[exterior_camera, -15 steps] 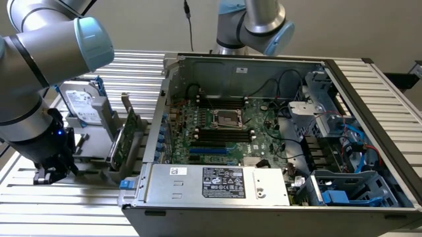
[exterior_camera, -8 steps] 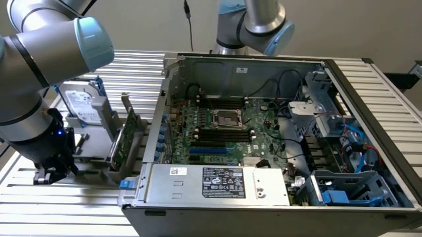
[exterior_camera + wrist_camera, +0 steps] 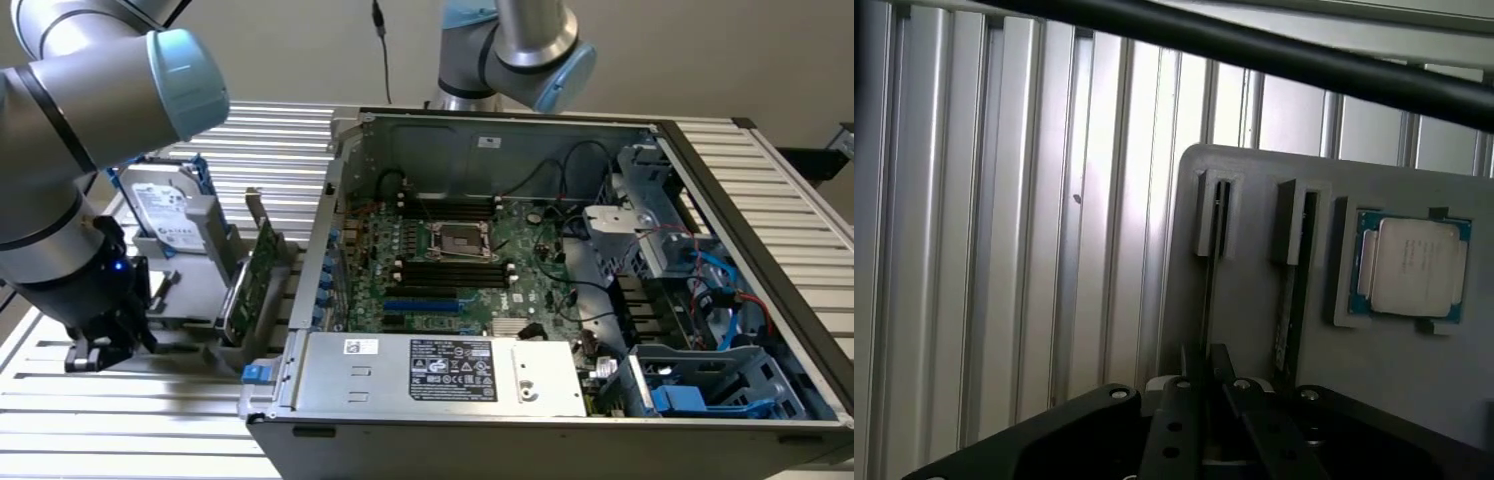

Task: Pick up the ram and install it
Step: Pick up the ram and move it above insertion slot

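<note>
Gripper (image 3: 1206, 368) low over grey holder (image 3: 1254, 300), jaws pinched on the ram (image 3: 1208, 290). Ram stands edge-on in the holder slot farther from the CPU (image 3: 1412, 268). Holder lies on slatted table (image 3: 1004, 250), at exterior view's left of open case (image 3: 534, 440).

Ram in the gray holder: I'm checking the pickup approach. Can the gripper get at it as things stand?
Probably yes: the gripper sits right at the ram, standing on edge in the holder, with nothing between them.
</note>
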Robot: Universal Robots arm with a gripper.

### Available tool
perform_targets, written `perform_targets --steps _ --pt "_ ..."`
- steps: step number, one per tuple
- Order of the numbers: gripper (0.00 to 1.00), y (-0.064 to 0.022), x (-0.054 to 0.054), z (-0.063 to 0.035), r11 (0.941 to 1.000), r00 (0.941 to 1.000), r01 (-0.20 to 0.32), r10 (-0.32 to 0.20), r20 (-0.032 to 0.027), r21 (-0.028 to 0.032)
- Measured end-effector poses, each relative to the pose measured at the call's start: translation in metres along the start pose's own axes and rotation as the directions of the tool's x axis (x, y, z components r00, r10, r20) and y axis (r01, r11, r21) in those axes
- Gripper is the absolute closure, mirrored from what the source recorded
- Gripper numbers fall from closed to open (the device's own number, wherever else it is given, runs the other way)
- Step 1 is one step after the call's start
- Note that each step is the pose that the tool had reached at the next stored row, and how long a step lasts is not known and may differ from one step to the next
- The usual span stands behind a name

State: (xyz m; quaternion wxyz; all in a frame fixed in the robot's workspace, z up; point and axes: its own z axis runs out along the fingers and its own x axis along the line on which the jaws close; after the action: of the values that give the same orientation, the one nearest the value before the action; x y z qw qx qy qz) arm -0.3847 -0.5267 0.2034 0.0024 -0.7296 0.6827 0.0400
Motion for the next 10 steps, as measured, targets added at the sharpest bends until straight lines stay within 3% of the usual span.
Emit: perform_targets --steps 10 --pt "0.86 0.0004 -0.002 -0.0277 1.0 1.0 0.0 0.0 0.0003 -0.0006"
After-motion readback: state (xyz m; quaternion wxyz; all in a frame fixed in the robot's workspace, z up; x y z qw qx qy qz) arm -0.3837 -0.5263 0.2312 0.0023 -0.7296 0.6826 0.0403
